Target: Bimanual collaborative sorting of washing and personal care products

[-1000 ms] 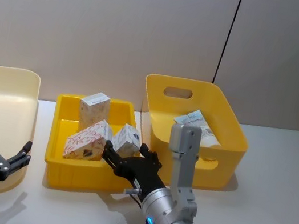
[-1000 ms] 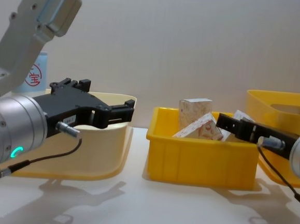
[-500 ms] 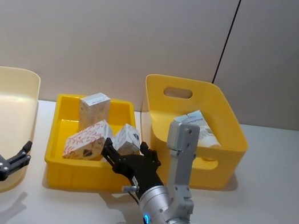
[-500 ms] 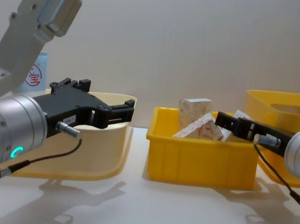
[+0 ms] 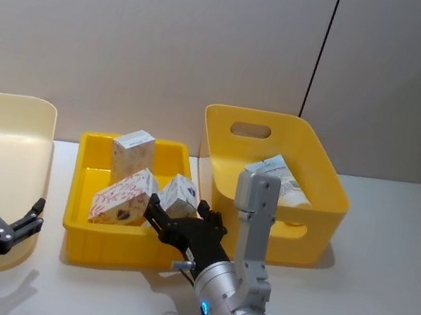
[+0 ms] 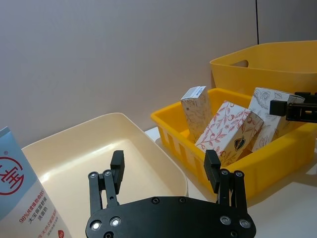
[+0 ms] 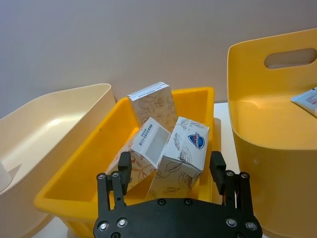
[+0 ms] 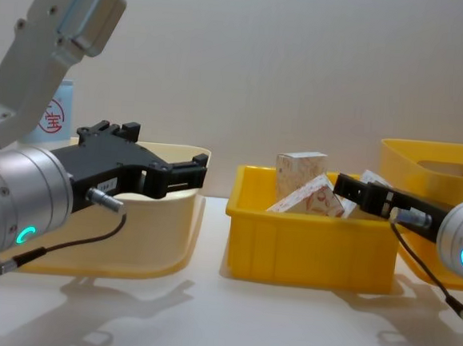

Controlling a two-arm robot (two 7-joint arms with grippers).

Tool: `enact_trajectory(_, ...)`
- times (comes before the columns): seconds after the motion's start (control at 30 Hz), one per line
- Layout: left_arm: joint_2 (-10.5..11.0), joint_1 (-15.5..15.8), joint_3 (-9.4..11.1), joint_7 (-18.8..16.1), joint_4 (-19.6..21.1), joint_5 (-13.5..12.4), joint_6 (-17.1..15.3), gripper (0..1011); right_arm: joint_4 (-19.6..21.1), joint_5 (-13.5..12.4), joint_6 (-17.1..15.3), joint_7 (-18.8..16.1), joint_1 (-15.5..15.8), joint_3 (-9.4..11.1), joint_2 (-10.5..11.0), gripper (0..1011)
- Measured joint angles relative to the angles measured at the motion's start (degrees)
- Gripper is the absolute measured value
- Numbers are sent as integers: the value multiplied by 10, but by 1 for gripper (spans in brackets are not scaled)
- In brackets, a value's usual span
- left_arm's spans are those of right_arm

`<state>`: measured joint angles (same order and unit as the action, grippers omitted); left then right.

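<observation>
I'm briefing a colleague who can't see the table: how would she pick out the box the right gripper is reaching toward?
Find the shallow yellow tray between the cream bin and the tall yellow bin. Three patterned boxes sit inside; take the one nearest the tall bin, just ahead of the open right gripper. It alone has a blue shield logo on its end flap.

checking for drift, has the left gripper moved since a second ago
No. The left gripper sits at the same spot over the cream bin, open.
</observation>
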<state>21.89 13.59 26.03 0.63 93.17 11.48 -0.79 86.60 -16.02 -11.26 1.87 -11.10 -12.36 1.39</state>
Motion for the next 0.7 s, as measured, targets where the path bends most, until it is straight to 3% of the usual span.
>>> enact_trajectory(0.2, 0, 0, 0, 0, 0, 0, 0, 1003, 0, 2, 0, 1, 0, 1, -2, 890)
enact_trajectory(0.47, 0, 0, 0, 0, 0, 0, 0, 1003, 0, 3, 0, 3, 1, 1, -3, 616)
enact_trajectory(0.7, 0, 0, 0, 0, 0, 0, 0, 1003, 0, 3, 0, 3, 1, 2, -4, 476)
